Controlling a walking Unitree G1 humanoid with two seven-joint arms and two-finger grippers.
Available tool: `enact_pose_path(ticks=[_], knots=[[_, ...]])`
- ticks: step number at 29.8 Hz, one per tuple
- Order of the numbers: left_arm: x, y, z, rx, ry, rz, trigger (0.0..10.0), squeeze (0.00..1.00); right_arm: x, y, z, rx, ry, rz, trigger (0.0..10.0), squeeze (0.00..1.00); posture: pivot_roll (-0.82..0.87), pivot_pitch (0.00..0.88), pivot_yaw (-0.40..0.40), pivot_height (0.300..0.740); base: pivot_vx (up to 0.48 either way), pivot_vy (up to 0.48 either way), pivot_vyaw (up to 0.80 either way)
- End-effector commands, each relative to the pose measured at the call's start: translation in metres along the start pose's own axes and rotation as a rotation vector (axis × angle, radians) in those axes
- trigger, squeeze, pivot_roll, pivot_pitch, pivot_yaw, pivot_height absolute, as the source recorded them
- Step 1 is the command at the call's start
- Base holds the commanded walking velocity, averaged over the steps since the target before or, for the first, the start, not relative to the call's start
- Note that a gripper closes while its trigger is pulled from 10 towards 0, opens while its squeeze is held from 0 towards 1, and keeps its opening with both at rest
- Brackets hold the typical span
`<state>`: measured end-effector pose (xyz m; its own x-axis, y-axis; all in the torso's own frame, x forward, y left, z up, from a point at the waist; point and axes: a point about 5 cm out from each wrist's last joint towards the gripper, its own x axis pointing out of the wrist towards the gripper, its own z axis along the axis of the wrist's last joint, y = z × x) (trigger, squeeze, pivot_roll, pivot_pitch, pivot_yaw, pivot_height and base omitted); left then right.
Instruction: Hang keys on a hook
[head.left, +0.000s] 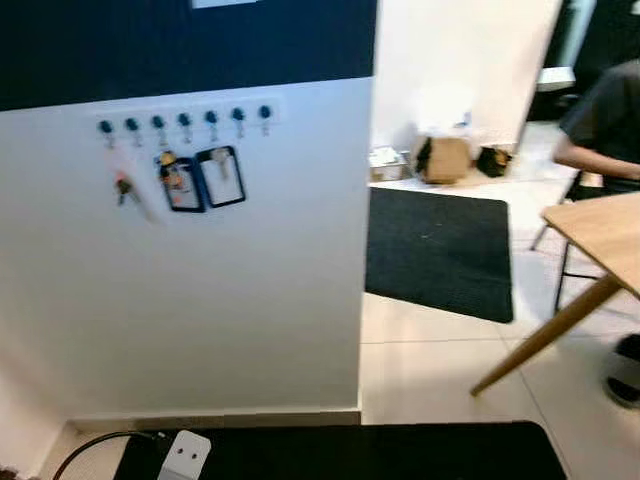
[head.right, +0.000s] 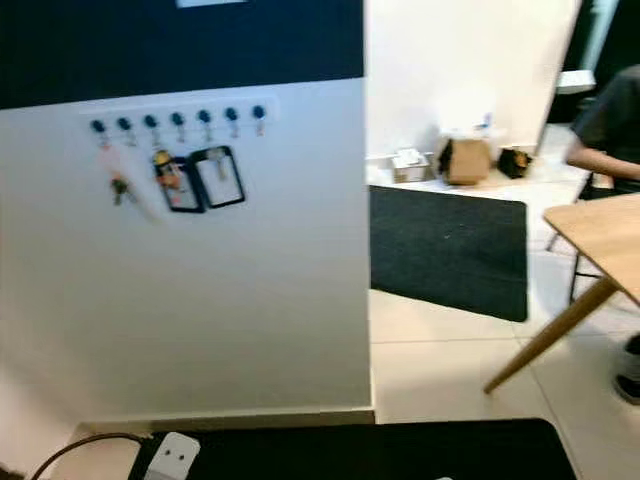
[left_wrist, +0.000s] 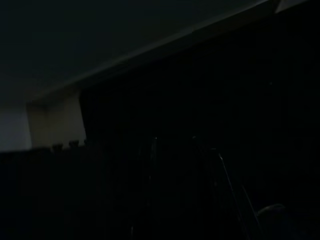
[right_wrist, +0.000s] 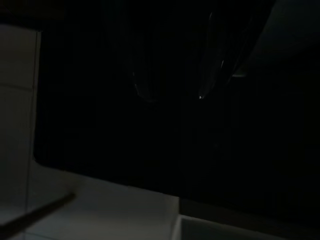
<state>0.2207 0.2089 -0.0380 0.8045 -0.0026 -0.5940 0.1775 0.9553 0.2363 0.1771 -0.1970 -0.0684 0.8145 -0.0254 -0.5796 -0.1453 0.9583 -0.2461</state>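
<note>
Seven hooks (head.left: 185, 121) set close, several loaded with keys (head.left: 122, 187) and badge holders (head.left: 220, 176): risk of snagging neighbours; finger state indeterminable, wrist views dark.

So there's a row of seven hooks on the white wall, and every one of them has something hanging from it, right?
Not quite. The left eye view shows seven hooks, but just three carry anything: keys and two badge holders. The rest are bare.
</note>
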Motion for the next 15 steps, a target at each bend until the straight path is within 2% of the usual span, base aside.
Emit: enact_pose_path(ticks=[1, 15], knots=[[-0.0015, -0.0025, -0.0070, 0.000, 0.027, -0.008, 10.0, 0.00, -0.0021, 0.0037, -0.0052, 0.016, 0.026, 0.007, 10.0, 0.00, 0.05, 0.104, 0.113, 0.740, 0.000, 0.000, -0.77], [0.0005, -0.0022, -0.0040, 0.003, 0.023, -0.008, 10.0, 0.00, -0.0010, 0.0026, -0.0038, 0.013, 0.026, 0.006, 10.0, 0.00, 0.05, 0.097, 0.112, 0.740, 0.000, 0.000, -0.77]])
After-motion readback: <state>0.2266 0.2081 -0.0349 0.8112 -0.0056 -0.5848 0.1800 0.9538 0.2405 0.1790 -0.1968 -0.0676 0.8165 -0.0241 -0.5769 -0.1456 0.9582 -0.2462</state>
